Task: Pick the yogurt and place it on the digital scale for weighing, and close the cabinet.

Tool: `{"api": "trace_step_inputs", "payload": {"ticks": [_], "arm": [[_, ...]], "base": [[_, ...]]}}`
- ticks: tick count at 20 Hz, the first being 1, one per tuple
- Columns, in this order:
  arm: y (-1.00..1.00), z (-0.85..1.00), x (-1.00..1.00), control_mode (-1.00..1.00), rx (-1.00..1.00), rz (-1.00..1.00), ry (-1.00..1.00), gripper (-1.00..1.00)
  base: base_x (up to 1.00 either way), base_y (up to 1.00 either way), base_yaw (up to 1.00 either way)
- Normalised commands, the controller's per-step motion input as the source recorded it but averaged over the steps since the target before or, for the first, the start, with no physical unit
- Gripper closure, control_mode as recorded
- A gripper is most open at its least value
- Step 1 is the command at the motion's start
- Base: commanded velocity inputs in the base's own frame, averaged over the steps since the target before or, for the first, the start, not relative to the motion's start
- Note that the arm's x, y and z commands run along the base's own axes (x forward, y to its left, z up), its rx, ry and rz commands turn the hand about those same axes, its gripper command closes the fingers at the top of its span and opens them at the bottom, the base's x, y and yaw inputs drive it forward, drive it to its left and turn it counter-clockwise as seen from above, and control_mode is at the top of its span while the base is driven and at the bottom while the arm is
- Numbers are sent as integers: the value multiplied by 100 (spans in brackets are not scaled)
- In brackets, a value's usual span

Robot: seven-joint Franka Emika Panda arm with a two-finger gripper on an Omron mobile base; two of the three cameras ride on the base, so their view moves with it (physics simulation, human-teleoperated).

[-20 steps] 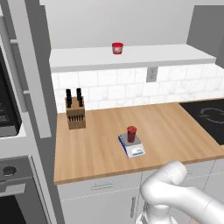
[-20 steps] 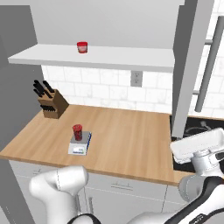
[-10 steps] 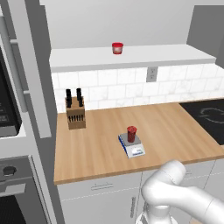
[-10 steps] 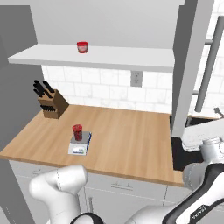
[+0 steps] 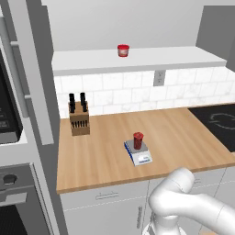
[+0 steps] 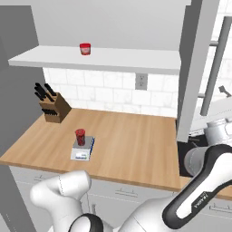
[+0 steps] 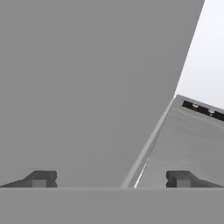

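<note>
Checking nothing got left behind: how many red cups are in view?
2. The yogurt stands on the digital scale on the counter; a brighter red cup sits on the shelf above. Others may be hidden.

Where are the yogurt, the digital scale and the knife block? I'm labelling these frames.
yogurt (image 5: 137, 140), left base view, on the cup's dark red side.
digital scale (image 5: 142, 159), left base view, on its blue-and-white front panel.
knife block (image 6: 55, 110), right base view, on the wooden block's side face.

Wooden counter (image 5: 174, 133) carries digital scale (image 5: 138, 153), knife block (image 5: 79, 120); shelf (image 5: 151, 58) carries red cup (image 5: 122, 50).
</note>
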Motion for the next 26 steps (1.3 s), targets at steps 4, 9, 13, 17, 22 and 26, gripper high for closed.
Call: {"api": "trace_step_inputs", "payload": {"ticks": [4,9,13,17,22,26], "arm": [[92,100,-16,-100,0,0,-19,-100],[98,100,-11,-100,0,-3,-22,-100],[100,89,7,-100,0,-8,-15,-100],[100,78,33,-100,0,-10,-6,-100],[98,84,43,-100,0,-12,0,-100],[88,70,64,-100,0,-15,0,-100]], "base": [[0,0,0],[0,0,0],[0,0,0],[0,0,0],[0,0,0],[0,0,0]]}}
